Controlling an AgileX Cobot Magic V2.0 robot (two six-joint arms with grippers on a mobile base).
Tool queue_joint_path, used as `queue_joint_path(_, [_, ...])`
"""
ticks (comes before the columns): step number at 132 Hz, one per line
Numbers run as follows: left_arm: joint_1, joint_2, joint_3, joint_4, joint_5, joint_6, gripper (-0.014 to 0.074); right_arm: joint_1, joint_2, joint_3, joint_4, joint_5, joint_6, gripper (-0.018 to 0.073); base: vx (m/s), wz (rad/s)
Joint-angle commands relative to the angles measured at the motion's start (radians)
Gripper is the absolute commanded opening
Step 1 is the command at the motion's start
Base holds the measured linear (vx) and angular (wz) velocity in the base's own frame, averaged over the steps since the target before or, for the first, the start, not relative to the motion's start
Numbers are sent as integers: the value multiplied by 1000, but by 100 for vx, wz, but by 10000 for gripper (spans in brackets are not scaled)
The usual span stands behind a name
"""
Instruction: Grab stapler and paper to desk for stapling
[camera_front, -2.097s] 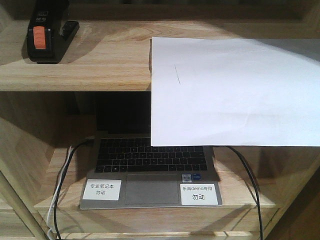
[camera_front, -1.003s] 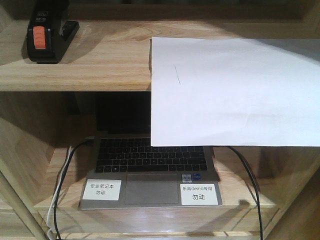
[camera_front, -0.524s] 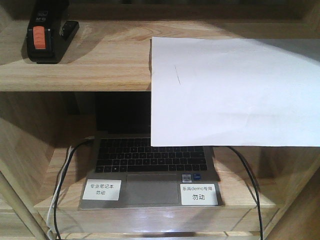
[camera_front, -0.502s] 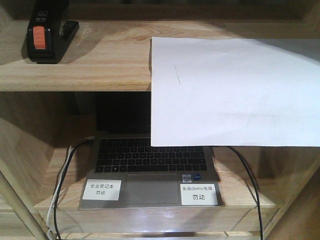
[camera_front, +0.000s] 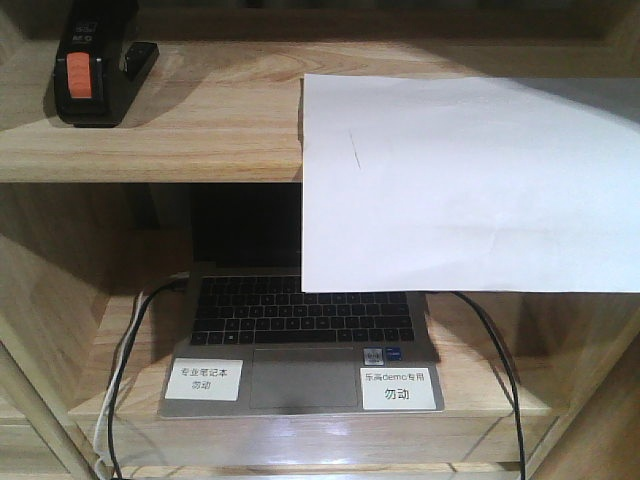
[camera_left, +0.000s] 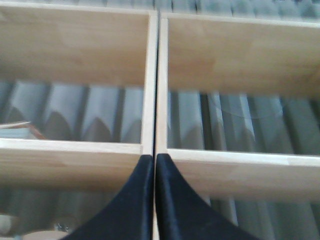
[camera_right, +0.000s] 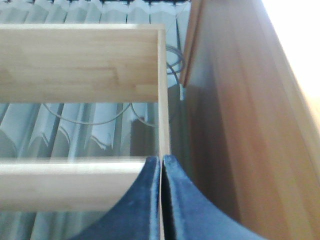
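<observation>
Stapler (camera_front: 95, 70), blocky black body with an orange patch, sits left on the upper wood-grain shelf (camera_front: 200, 130). Flat white paper (camera_front: 470, 185) lies right, overhanging the front edge above a grey laptop (camera_front: 300, 340). Left jaws and right jaws, smooth dark curves, are pressed together.

Office-type setting, probably a demo or lab room, was indicated. A light wooden shelf unit (camera_front: 150, 140) was recorded, with an open laptop (camera_front: 300, 320) kept on its lower shelf. Two white labels (camera_front: 205, 380) printed in Chinese, one including the word "demo", were seen on the palm rest. Cables (camera_front: 127, 345) were seen on both sides of the laptop. A stapler (camera_front: 95, 65) and paper (camera_front: 470, 180) were stored on the upper shelf. Grey pleated curtains (camera_left: 100, 112) were noted behind open-backed shelving in both wrist views.
</observation>
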Motion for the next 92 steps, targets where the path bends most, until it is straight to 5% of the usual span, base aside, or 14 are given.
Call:
queue_joint_path(1, [1, 114, -113, -1, 124, -1, 2, -5, 119, -123, -5, 141, 0, -6, 0, 0])
queue_joint_path(56, [1, 348, -174, -2, 413, -1, 173, -5, 393, -232, -1, 562, 0, 93, 0, 0])
queue_joint_path(72, [1, 368, -174, -2, 491, -1, 300, -5, 428, -232, 13, 627, 0, 205, 0, 0])
queue_joint_path(92, [1, 369, -174, -2, 555, -1, 518, -5, 435, -232, 40, 632, -1, 450, 0, 0])
